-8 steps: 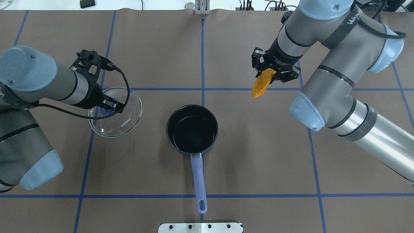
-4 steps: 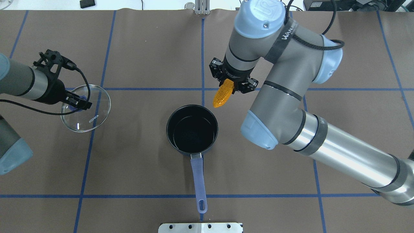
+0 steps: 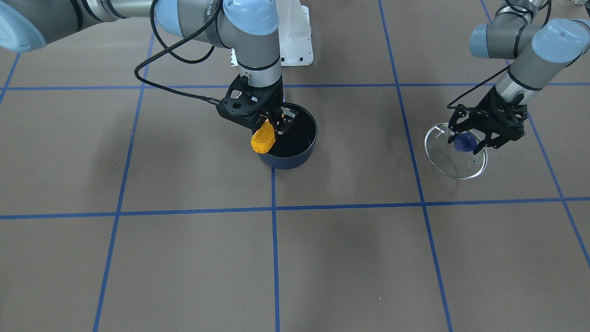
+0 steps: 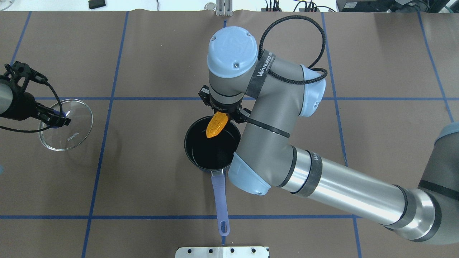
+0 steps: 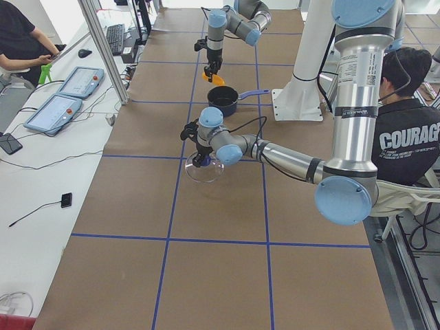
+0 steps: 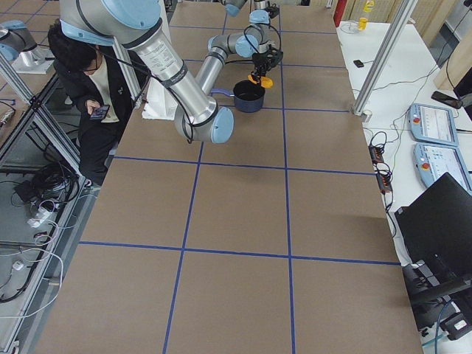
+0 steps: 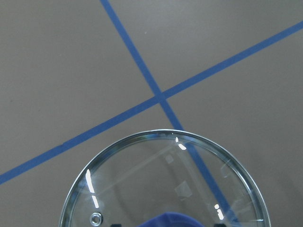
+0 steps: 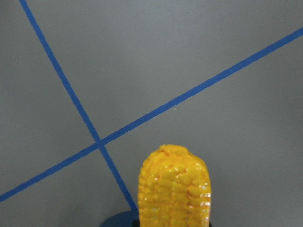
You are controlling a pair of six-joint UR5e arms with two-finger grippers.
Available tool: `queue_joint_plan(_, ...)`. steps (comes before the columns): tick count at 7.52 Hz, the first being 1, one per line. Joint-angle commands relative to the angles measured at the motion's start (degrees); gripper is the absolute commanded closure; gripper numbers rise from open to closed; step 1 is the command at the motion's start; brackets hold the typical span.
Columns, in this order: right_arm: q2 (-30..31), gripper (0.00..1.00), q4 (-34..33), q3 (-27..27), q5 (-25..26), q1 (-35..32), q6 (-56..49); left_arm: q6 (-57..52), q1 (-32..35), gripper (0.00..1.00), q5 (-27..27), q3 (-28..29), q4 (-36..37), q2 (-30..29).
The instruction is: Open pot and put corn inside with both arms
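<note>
Pot (image 4: 200, 157) stands uncovered near the middle of the table (image 4: 143, 179), black inside showing, handle pointing straight at the robot-side edge. Right gripper (image 3: 275, 121) is clamped on the thick end of the corn (image 4: 216, 124) – cob tilted, tapered tip angled down over the far part of the pot's mouth. The cob is not resting in the pot; whether the tip is below the rim cannot be told. In the right wrist view the cob fills the bottom centre, with a sliver of dark rim under it. Left gripper (image 3: 465, 139) is closed on the blue knob of the glass lid (image 4: 73, 134) – lid tilted, low over the table near its left end, well apart from the pot. Cannot tell whether the lid's lower edge touches the surface.
</note>
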State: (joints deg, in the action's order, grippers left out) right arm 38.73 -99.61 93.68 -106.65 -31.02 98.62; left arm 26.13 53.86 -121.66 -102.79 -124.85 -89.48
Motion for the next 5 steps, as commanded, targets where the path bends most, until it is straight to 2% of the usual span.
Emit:
queue_joint_plan(1,0.29,0.56,0.12,-0.08,3.1,4.02,0.96,-0.38,0.37,0.4,-0.24,0.57,-3.72,2.99)
queue_joint_plan(5,2.22,0.56,1.25,-1.39,5.31,6.41,0.43,-0.29,0.37,0.4,-0.33,0.66,-6.62,5.36)
